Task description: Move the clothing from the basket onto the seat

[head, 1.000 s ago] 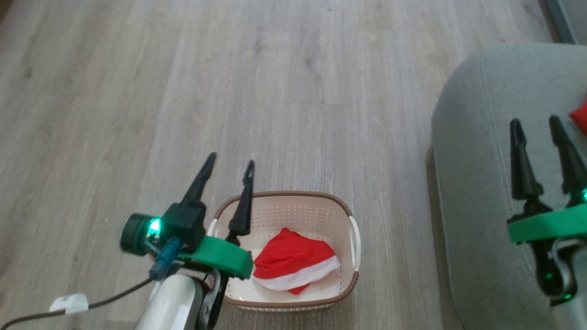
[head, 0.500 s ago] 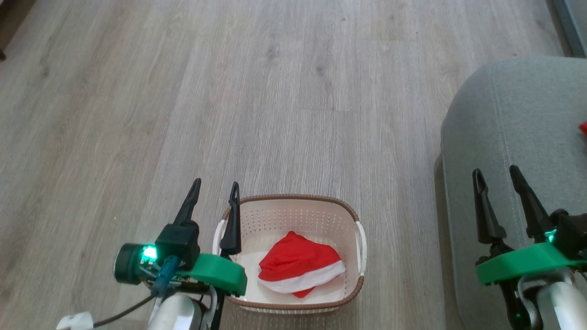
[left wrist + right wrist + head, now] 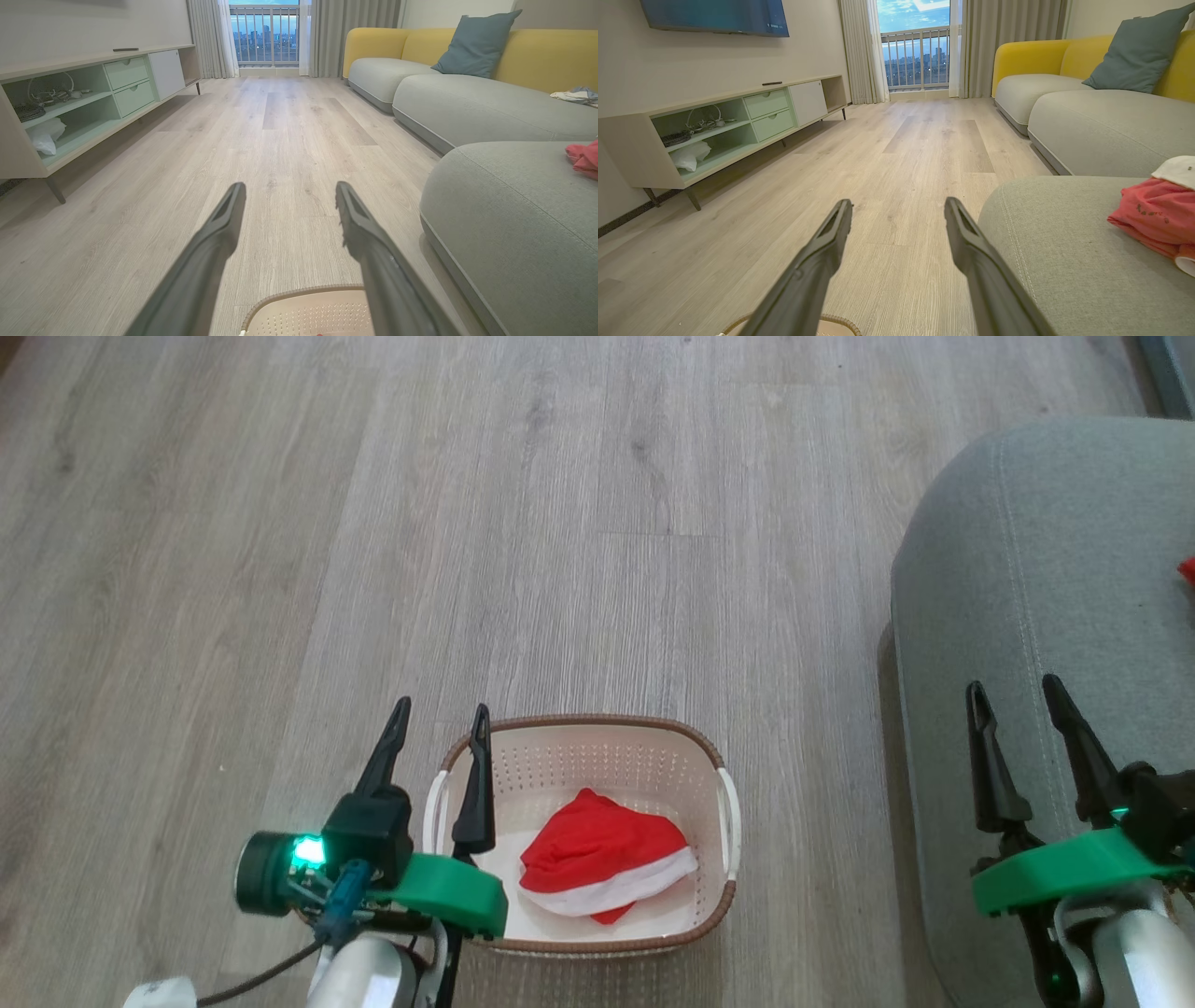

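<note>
The pale wood-plank floor [image 3: 597, 523] is carrying the basket [image 3: 579, 765], which is sitting just right of the left tool [image 3: 442, 705], and the grey seat [image 3: 1027, 569], which is standing by the right tool [image 3: 1015, 683], stretching off to its right.

In the head view the seat [image 3: 1027, 579] runs off the right and bottom edges. A red piece [image 3: 1187, 569] lying on it is cut to a sliver by the right edge. One finger of the left gripper [image 3: 442, 706] and its green collar [image 3: 448, 889] hide part of the left wall and the near left corner of the basket [image 3: 597, 721]. The red hat [image 3: 597, 845] covers much of the basket's bottom. 1 red scrap [image 3: 609, 916] under its white band shows too little to name. In the left wrist view the bottom edge cuts the basket to its far rim.
</note>
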### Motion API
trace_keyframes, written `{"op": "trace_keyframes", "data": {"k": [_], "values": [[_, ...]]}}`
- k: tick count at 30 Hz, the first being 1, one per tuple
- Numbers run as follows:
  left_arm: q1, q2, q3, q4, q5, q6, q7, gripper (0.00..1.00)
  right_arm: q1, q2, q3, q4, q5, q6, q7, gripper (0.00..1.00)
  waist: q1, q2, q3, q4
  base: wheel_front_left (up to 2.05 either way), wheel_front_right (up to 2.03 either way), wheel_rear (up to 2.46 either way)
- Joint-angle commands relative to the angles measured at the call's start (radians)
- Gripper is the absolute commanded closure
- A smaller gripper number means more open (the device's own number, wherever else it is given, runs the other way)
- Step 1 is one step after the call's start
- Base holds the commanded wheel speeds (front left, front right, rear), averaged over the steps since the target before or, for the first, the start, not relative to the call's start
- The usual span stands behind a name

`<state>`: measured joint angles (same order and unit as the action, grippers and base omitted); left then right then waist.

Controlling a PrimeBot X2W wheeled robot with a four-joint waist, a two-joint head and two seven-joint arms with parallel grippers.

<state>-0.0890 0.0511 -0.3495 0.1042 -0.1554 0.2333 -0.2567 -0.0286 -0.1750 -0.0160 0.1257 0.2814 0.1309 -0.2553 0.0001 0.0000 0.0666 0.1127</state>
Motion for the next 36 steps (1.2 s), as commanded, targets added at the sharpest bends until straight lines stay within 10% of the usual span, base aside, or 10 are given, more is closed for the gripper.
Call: {"op": "trace_keyframes", "data": {"k": [1, 36], "values": [[-0.041, -0.001, 0.030, -0.043, 0.007, 0.010, -0.005, 0.00, -0.029, -0.009, 0.014, -0.035, -0.009, 0.000, -0.006, 0.00, -0.0001, 0.0000, 0.006, 0.000, 0.00, 0.00, 0.00], [-0.057, -0.001, 0.009, -0.022, 0.000, 0.002, -0.005, 0.00, -0.049, -0.015, 0.009, -0.036, 0.006, 0.000, -0.006, 0.00, -0.0001, 0.0000, 0.022, -0.013, 0.00, 0.00, 0.00]]}}
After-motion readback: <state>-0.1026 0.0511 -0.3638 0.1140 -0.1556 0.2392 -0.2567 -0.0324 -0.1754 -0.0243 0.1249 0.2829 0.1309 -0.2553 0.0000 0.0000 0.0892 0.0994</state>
